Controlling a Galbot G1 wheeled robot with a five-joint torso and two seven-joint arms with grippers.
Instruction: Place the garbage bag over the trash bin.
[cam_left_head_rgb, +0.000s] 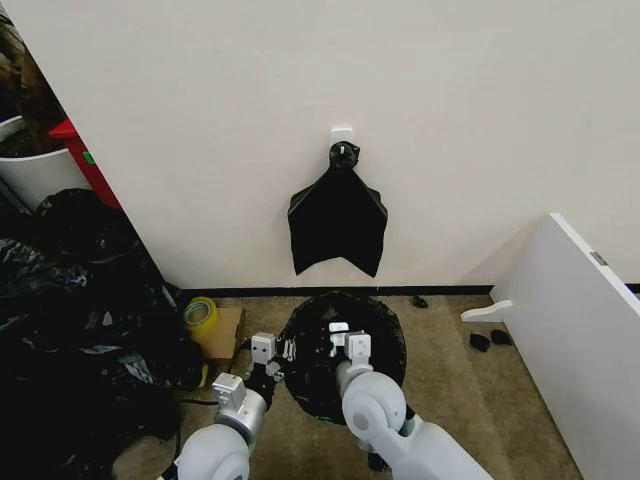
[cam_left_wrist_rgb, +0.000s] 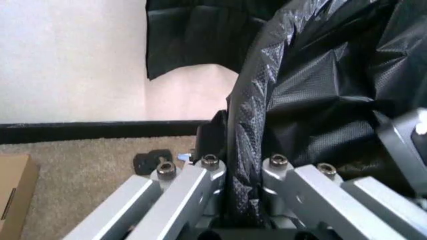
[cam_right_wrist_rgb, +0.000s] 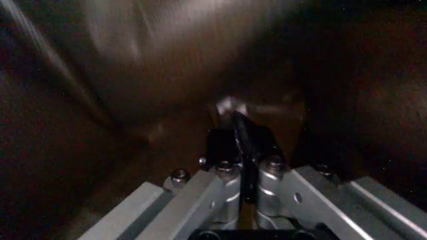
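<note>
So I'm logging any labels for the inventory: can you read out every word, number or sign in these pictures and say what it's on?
No readable text here.
The cardboard box beside the garbage bag: plain, no print legible.
The yellow tape roll: no lettering to be made out.
The green patch on the red object at the wall's edge: too small to read.
The left gripper and right gripper: bare metal, no markings.

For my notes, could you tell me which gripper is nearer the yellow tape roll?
Left. The left gripper, at the garbage bag's rim, sits beside the tape roll; the right gripper is over the bag's middle.
</note>
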